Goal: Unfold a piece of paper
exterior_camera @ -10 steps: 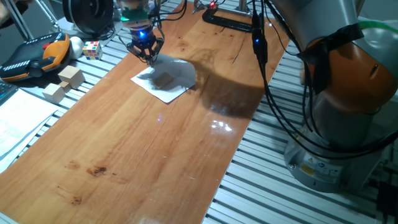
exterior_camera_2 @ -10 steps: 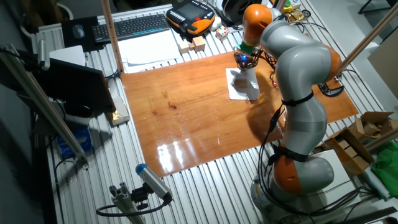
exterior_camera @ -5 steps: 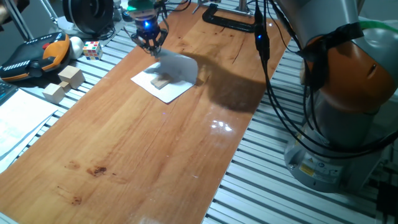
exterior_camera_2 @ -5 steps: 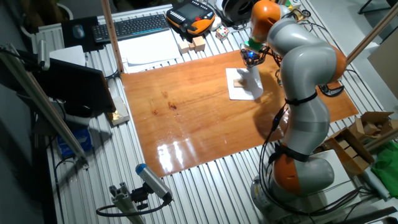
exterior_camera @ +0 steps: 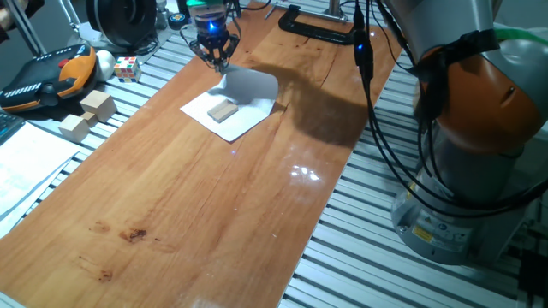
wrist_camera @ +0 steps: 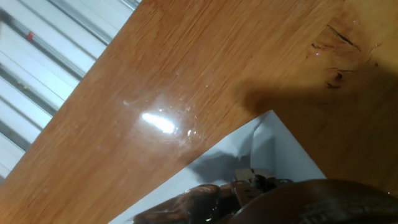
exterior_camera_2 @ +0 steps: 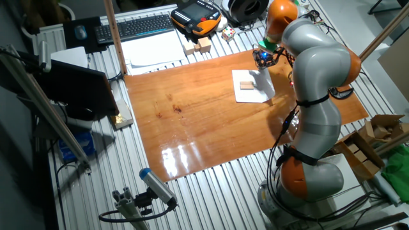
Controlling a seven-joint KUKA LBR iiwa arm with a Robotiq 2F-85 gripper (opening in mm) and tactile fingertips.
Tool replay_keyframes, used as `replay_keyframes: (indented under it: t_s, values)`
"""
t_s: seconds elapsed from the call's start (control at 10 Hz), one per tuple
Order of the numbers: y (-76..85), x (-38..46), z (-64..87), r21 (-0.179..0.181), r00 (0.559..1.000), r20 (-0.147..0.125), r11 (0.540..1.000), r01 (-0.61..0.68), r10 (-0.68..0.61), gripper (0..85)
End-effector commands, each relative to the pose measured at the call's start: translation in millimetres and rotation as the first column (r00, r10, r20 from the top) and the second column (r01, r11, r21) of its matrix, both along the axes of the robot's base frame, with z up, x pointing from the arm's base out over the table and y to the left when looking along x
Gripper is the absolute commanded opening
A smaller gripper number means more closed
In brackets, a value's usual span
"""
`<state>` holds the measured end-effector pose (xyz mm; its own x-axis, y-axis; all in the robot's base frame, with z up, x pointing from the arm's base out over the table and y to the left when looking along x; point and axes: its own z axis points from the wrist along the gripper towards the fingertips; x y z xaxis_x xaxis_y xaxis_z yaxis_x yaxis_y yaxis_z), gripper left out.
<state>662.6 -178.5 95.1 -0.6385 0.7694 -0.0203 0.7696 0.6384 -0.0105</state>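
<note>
My gripper (exterior_camera: 216, 58) pinches the raised flap of the piece of paper (exterior_camera: 231, 109); I should swing it over gently, without tearing it or dragging the small wooden block (exterior_camera: 223, 110).

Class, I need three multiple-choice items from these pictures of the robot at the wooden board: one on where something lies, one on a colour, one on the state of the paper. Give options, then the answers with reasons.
1. Where does the small wooden block lie?
A. on the flat half of the piece of paper
B. on the keyboard
C. in the gripper

2. What colour is the light glowing at the gripper?
A. red
B. blue
C. green

3. How is the paper now?
A. crumpled into a ball
B. fully flat
C. one flap lifted by the gripper

Answers: 1 A, the block rests on the sheet's lower half. 2 B, a blue glow shows above the fingers. 3 C, the far flap stands up at the fingertips.
</note>
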Motion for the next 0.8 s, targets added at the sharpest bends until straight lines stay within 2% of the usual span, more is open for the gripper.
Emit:
replay_keyframes:
  t_s: [0.0,0.1,0.4,0.7]
  values:
    - [-1.9,-0.4,-0.7,0.01,1.0,-0.008,1.0,-0.01,0.01,6.3]
    - [-4.8,-1.3,-1.8,0.009,1.0,-0.005,1.0,-0.014,0.014,10.0]
    - [-15.3,-4.4,-6.6,-0.004,0.999,0.004,0.999,-0.049,0.049,13.3]
    - [-19.8,-8.0,-6.8,-0.019,0.997,0.0,0.997,-0.072,0.072,27.0]
